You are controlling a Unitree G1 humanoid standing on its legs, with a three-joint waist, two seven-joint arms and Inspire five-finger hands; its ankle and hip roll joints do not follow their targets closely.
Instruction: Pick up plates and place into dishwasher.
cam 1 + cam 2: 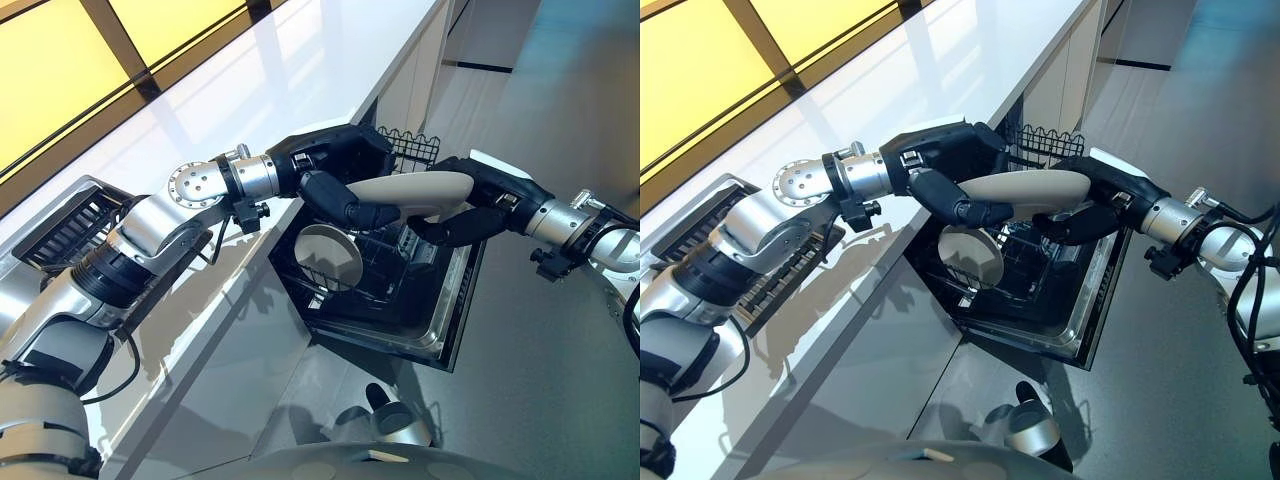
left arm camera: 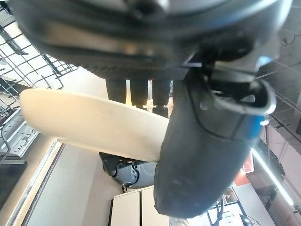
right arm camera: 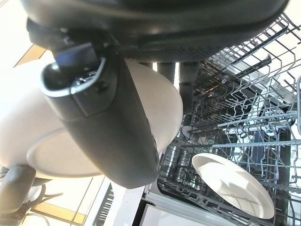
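Left eye view: both arms reach over the open dishwasher (image 1: 440, 330), which sits below the white counter's (image 1: 200, 130) front edge. A beige plate (image 1: 420, 190) is held steeply tilted above the dishwasher's rack (image 1: 400, 270), betw. the two hands. The left hand (image 1: 335, 195) comes in from the counter side w/ fingers curled round the plate's near rim. The right hand (image 1: 470, 215) comes in from the floor side, fingers wrapped under the plate's opp. rim. A second plate, white (image 1: 330, 255), stands upright in the rack toward its counter-side end. A black wire dish rack (image 1: 70, 225) sits on the counter's left end.

Right eye view: same scene. Beige plate over the rack's middle, gripped at both ends, not touching the rack.

Left wrist view: the left hand's thumb (image 2: 207, 155) lies over the beige plate's upper face, fingers (image 2: 141, 92) show past its far edge, so it's clamped on the rim. Rack wires sit beside it.

Right wrist view: the right hand's thumb (image 3: 117, 122) presses across the beige plate, fingers (image 3: 188, 77) curl behind it, a firm grasp. Beyond, the white plate leans in the rack's tines, well apart from the held one.
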